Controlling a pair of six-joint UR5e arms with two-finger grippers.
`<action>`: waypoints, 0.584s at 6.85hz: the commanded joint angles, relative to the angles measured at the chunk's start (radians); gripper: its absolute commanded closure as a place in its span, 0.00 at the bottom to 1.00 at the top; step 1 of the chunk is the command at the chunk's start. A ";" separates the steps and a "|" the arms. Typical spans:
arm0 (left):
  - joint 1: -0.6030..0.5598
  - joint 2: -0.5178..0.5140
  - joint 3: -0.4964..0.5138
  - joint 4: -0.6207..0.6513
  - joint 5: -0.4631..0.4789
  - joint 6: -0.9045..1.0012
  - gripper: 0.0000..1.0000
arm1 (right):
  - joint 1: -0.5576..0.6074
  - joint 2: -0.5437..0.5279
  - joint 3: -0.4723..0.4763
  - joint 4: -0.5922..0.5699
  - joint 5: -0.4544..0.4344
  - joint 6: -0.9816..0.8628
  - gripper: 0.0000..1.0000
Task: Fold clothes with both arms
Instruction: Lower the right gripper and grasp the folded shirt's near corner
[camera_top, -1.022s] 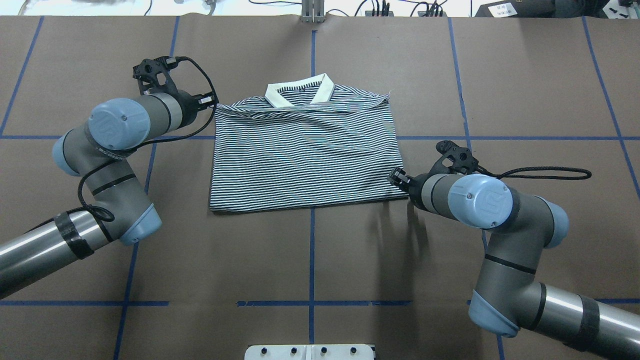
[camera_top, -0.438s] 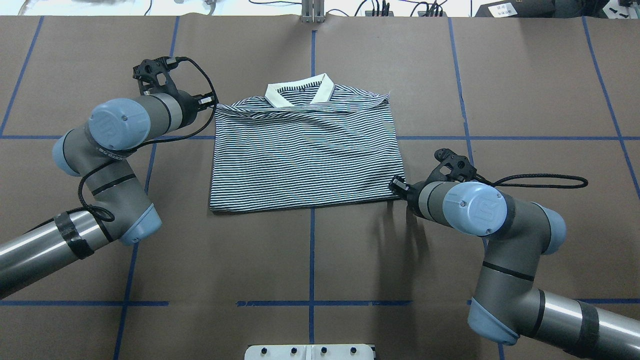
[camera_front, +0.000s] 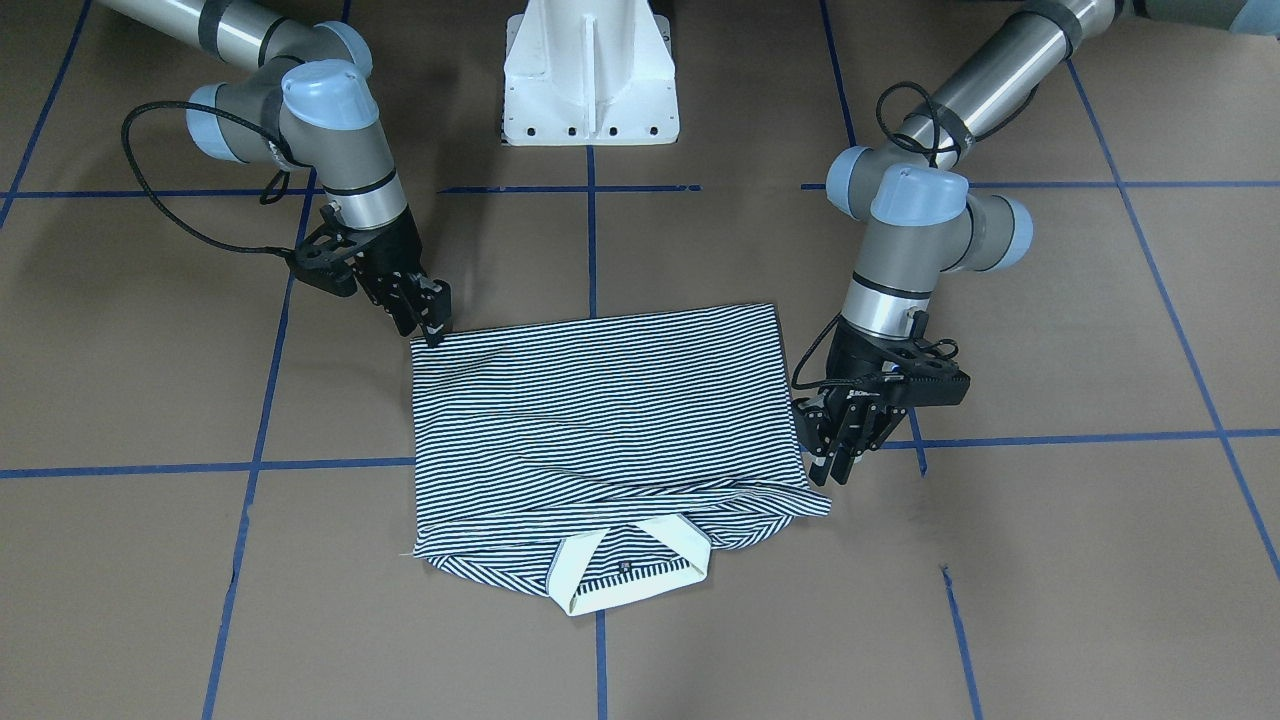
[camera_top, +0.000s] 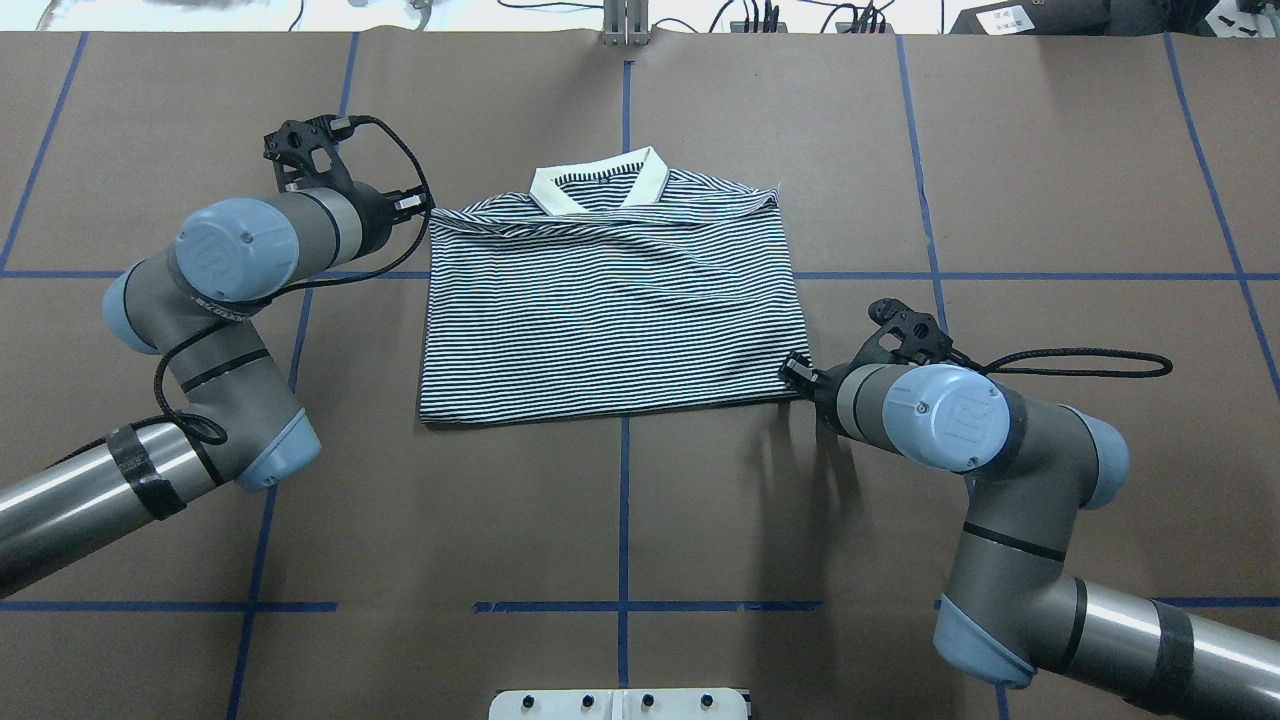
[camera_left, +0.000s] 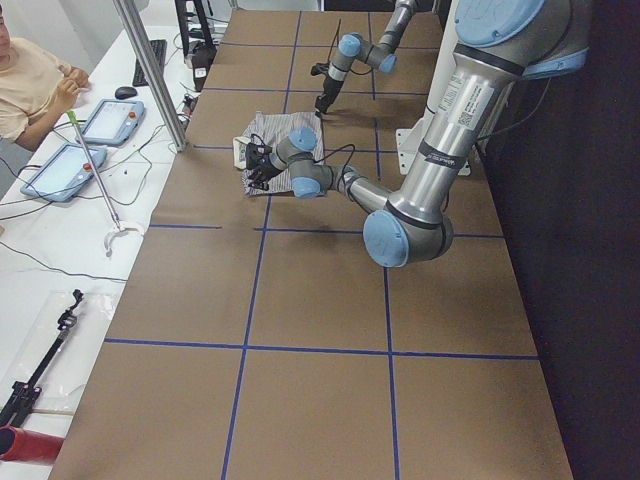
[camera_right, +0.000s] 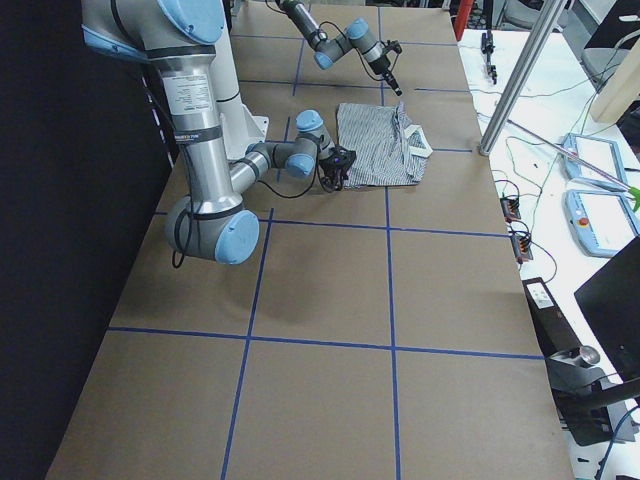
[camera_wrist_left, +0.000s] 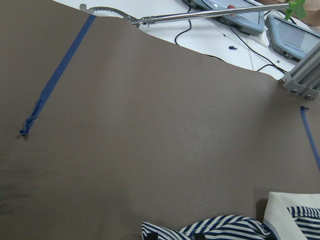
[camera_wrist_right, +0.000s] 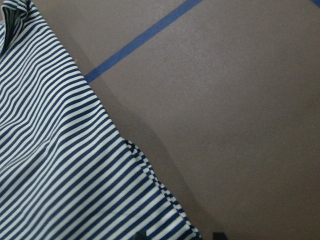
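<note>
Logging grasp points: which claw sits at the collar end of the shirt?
The left claw, beside the shoulder corner of the shirt near its cream collar; the right claw is at the hem corner.

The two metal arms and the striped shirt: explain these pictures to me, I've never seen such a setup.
This is a robot: a left arm and a right arm, each ending in a two-finger gripper. One camera looks down from behind it, one faces it across the table, two look along the table from its ends, one rides on each wrist. A striped polo shirt lies flat, sleeves folded in, on the table. The left gripper stands at a corner beside the collar, the right gripper at the opposite hem corner. Neither clearly holds it.
</note>
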 joint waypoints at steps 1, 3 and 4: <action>0.000 0.001 0.000 0.000 0.000 0.000 0.64 | 0.003 -0.001 -0.002 -0.001 0.000 0.001 0.74; 0.000 0.001 0.000 0.000 0.002 0.000 0.64 | 0.003 0.002 0.004 -0.001 0.001 -0.003 1.00; 0.000 0.002 0.002 0.000 0.000 0.000 0.64 | 0.003 0.002 0.006 -0.002 0.001 -0.005 1.00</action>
